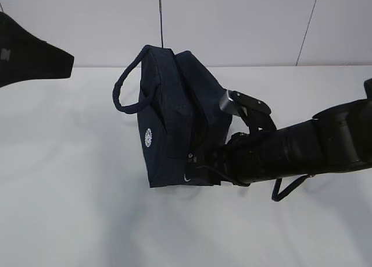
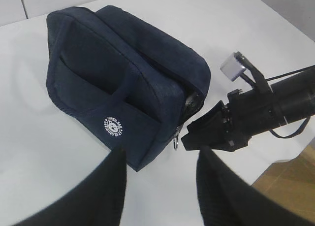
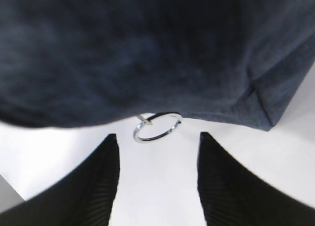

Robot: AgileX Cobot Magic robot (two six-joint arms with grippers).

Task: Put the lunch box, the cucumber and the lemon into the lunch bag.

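The navy lunch bag [image 1: 171, 118] [image 2: 113, 73] stands on the white table with its round white logo [image 1: 148, 137] facing left. Its metal ring pull [image 3: 157, 127] [image 2: 176, 143] hangs at the bag's lower corner. My right gripper [image 3: 158, 137] [image 1: 197, 165] [image 2: 194, 135] is open just in front of that ring, which lies between and slightly beyond the fingertips, untouched. My left gripper [image 2: 160, 154] hovers open and empty short of the bag; in the exterior view it is at the upper left [image 1: 58, 60]. The lunch box, the cucumber and the lemon are out of view.
One loop handle [image 1: 125, 86] sticks out to the bag's left; the black loop under the right arm is the arm's own cable. The table edge [image 2: 290, 179] shows at the lower right of the left wrist view.
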